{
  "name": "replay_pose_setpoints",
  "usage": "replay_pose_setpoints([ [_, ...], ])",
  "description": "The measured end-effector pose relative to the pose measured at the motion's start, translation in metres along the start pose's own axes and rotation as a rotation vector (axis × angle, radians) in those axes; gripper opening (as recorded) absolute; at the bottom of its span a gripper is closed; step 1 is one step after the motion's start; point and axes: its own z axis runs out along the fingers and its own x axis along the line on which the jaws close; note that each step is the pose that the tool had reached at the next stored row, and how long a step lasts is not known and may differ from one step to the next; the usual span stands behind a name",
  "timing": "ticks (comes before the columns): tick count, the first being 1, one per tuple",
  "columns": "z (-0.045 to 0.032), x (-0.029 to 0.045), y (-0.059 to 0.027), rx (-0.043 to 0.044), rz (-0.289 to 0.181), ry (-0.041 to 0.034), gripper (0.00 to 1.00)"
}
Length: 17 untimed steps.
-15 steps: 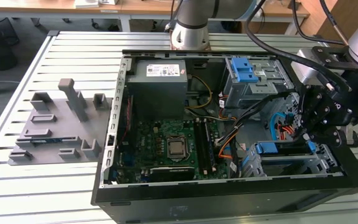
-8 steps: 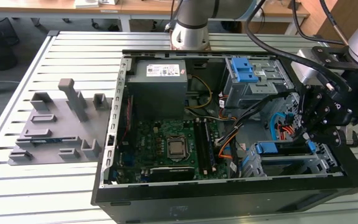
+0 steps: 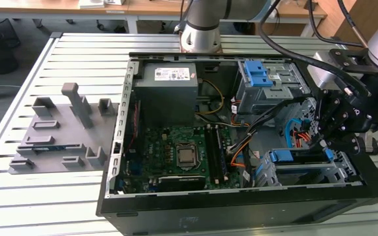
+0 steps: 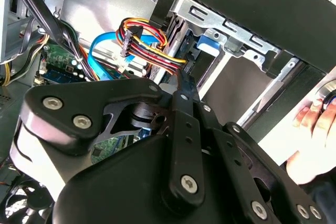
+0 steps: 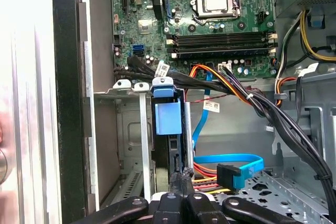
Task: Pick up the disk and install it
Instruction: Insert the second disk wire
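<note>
Slatted metal table [image 3: 77, 196] | open computer case [image 3: 241, 201] | claw [image 5: 185, 179] together beside disk [image 5: 167, 119] in cage | cables [image 5: 252, 103] near

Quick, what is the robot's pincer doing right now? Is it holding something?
Pincer: shut, fingertips pressed together, holding nothing, right by the disk that sits in the drive cage.

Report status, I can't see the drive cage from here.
End effector shut, tips at disk's edge. Disk upright in cage slot. Cables bunched beside cage.
</note>
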Motion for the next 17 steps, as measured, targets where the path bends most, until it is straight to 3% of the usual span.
replay_pose_setpoints([
  [9,0.0001,0.0005,0.0058,0.0008,0.000,-0.0004,0.11],
  [17,-0.0059,0.0008,0.0098,0.0009,0.000,-0.0017,0.11],
])
